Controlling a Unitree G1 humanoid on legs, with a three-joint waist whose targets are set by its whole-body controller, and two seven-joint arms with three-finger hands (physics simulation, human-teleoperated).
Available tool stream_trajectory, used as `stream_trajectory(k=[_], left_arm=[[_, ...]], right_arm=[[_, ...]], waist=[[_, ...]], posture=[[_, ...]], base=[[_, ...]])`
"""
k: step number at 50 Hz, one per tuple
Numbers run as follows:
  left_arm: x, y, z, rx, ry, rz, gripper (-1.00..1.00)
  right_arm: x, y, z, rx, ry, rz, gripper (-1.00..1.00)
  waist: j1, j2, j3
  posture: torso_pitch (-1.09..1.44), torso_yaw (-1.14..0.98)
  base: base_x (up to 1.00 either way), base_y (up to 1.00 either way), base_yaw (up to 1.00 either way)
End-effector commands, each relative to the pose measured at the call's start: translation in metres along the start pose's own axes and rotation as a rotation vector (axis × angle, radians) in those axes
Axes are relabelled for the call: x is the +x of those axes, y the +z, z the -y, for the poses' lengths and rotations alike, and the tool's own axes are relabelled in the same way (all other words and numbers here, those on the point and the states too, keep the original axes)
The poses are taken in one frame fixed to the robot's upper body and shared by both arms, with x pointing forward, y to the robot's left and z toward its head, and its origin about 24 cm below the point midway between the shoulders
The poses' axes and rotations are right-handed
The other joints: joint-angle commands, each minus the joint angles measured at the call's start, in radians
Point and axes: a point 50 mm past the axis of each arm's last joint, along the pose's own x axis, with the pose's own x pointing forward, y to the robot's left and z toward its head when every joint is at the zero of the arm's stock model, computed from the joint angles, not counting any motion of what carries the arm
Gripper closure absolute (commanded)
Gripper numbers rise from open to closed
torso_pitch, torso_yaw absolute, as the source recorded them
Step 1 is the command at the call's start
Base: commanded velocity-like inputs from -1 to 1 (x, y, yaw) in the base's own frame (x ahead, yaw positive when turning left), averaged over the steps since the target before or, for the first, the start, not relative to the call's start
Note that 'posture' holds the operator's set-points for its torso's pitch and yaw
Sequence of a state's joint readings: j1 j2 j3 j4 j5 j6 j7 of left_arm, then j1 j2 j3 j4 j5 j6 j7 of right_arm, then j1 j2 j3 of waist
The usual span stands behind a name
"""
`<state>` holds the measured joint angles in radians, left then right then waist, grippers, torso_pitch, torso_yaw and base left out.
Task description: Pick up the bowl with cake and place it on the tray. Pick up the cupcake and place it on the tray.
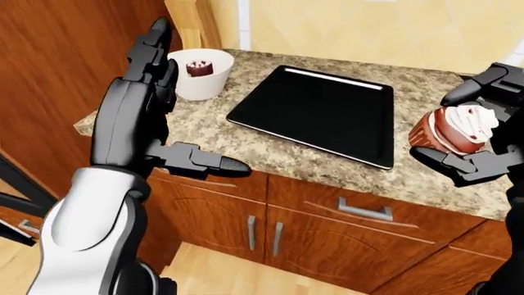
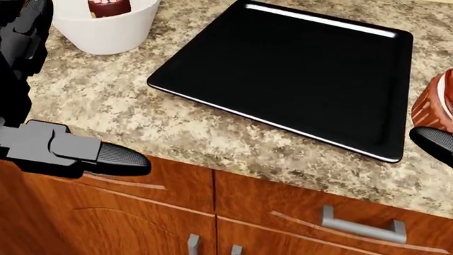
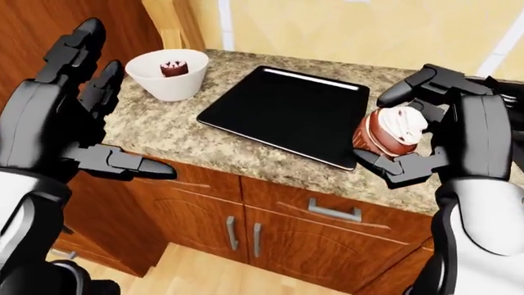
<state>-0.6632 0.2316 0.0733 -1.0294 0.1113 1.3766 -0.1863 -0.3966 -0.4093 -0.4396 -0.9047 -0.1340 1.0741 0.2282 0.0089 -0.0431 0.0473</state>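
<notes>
Speckled granite counter (image 2: 106, 101) on reddish wood cabinets (image 1: 327, 239) w/ grey handles; yellow wall (image 3: 344, 31); light wood floor (image 1: 221, 270).

My right-hand fingers (image 3: 403, 166) hold the cupcake (image 3: 391, 133) tipped on its side: brown ribbed wrapper, white swirl of icing, just right of the tray (image 3: 288, 112). The black, flat tray lies bare on the speckled counter (image 3: 164, 132). The white bowl (image 3: 169, 74), a piece of dark cake (image 3: 171, 67) inside, stands far left.
</notes>
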Motion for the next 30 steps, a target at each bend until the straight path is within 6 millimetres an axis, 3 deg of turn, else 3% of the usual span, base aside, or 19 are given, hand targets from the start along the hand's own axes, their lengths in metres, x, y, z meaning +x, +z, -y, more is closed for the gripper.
stream_trajectory(k=[1,3,5,6,7,8,9,14,16,18,19,27,28,30], left_arm=[[-0.001,0.008,-0.004,0.012,0.03,0.051,-1.0],[-0.001,0.01,-0.004,0.013,0.03,0.054,-1.0],[-0.001,0.011,-0.005,0.015,0.031,0.057,-1.0],[-0.001,0.013,-0.007,0.014,0.036,0.061,-1.0],[-0.001,0.015,-0.008,0.017,0.038,0.064,-1.0],[-0.001,0.015,-0.009,0.017,0.039,0.065,-1.0],[-0.001,0.016,-0.009,0.018,0.039,0.067,-1.0],[-0.001,0.016,-0.009,0.02,0.039,0.068,-1.0],[-0.001,0.017,-0.01,0.02,0.041,0.069,-1.0],[-0.001,0.017,-0.01,0.022,0.043,0.069,-1.0],[-0.001,0.017,-0.011,0.021,0.045,0.07,-1.0],[-0.001,0.017,-0.011,0.022,0.046,0.07,-1.0],[-0.001,0.018,-0.012,0.022,0.046,0.071,-1.0],[-0.001,0.019,-0.012,0.022,0.047,0.073,-1.0]], right_arm=[[-0.001,0.01,0.001,-0.008,-0.006,0.067,1.0],[-0.001,0.011,0.001,-0.007,-0.005,0.068,1.0],[-0.001,0.012,0.002,-0.007,-0.006,0.069,1.0],[-0.001,0.012,0.003,-0.006,-0.012,0.068,1.0],[-0.001,0.013,0.005,-0.004,-0.017,0.07,1.0],[-0.001,0.014,0.006,-0.004,-0.024,0.071,1.0],[-0.001,0.015,0.007,-0.003,-0.028,0.072,1.0],[-0.001,0.013,0.009,0.001,-0.031,0.071,1.0],[-0.001,0.013,0.01,0.002,-0.034,0.071,1.0],[-0.002,0.013,0.011,0.006,-0.039,0.07,1.0],[-0.002,0.013,0.011,0.011,-0.039,0.068,1.0],[-0.002,0.012,0.011,0.02,-0.039,0.066,1.0],[-0.002,0.012,0.011,0.021,-0.038,0.066,1.0],[-0.002,0.012,0.01,0.024,-0.036,0.065,1.0]], waist=[[0.002,-0.004,-0.014],[-0.001,0.021,-0.015],[-0.004,0.067,-0.026],[-0.004,0.098,-0.057],[0.006,0.072,-0.031],[0.003,0.091,-0.011],[0.009,0.089,-0.019],[0.011,0.043,0.025],[0.017,0.015,0.023],[0.025,-0.044,0.002],[0.02,-0.003,0.013],[0.007,0.014,-0.016],[0.007,0.019,-0.039],[0.001,0.052,-0.02]], posture=[[0.0,0.0],[0.0,0.0],[0.0,0.0],[0.0,0.0],[0.0,0.0],[0.0,0.0],[0.0,0.0],[0.0,0.0],[0.0,0.0],[0.0,0.0],[0.0,0.0],[0.0,0.0],[0.0,0.0],[0.0,0.0]], base=[[0.14,0.0,0.0],[0.14,0.0,0.0],[0.14,0.0,0.0],[0.12,0.0,0.0],[0.11,0.0,0.0],[0.06,0.0,0.0],[0.05,0.0,0.0],[0.05,0.0,0.0],[0.01,0.0,0.0],[0.0,0.0,0.0],[0.0,0.0,0.0],[0.0,0.0,0.0],[0.0,-0.16,0.0],[0.0,-0.39,0.0]])
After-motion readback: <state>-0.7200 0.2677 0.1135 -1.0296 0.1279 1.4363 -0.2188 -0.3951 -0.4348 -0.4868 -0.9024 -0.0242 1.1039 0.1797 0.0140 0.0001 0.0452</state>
